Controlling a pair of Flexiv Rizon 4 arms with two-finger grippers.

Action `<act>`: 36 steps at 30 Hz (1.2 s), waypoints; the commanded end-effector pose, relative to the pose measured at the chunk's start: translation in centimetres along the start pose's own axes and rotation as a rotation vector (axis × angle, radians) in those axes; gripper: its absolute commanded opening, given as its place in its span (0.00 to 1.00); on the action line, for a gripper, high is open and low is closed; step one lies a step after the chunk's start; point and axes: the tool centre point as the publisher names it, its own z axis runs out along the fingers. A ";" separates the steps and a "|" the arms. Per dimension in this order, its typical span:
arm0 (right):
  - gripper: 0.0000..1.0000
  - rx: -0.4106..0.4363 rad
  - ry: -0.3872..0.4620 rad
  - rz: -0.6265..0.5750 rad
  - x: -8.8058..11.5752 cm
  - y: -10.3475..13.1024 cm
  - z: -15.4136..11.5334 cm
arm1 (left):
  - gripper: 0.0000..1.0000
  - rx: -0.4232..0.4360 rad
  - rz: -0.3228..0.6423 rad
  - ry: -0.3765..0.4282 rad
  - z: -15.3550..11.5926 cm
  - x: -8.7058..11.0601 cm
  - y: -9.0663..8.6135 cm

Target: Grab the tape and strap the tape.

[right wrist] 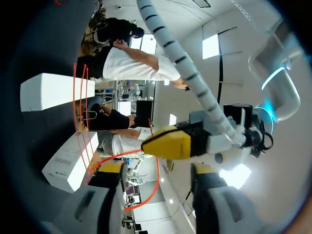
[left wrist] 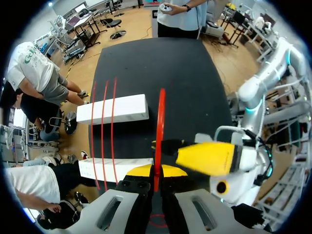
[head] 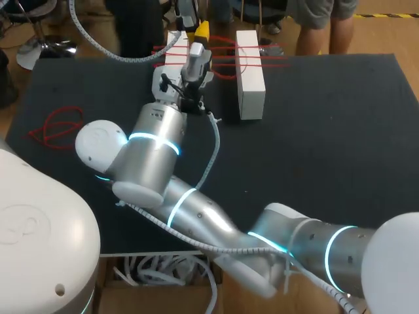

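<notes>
Red tape (left wrist: 160, 122) pinched tight between left fingers (left wrist: 139, 195) by white blocks (left wrist: 114, 109), far desk (left wrist: 161, 58); right fingers (right wrist: 109, 169) spread open.

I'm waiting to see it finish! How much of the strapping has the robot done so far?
Done: three thin red strap loops already go across the two white rectangular blocks. In hand: the left pincer is shut on another red strap, stretched beside the blocks' ends; the right pincer is open nearby. Left: that strap probably has to go around the blocks.
</notes>
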 end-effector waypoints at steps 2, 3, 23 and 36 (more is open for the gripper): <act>0.34 -0.203 -0.006 0.008 -0.5 -4.5 -2.2 | 0.00 -0.004 0.000 0.000 -0.1 0.0 -0.1; 0.35 -0.215 -0.006 0.015 -0.7 -4.9 -2.5 | 0.00 -0.004 0.000 0.000 -0.1 0.0 -0.1; 1.00 -0.264 -0.040 0.081 -1.7 -7.2 -3.6 | 0.00 -0.098 -0.066 0.071 -1.1 6.3 14.4; 1.00 -0.264 -0.040 0.081 -1.7 -7.2 -3.6 | 0.00 -0.214 0.044 0.122 1.1 5.5 30.7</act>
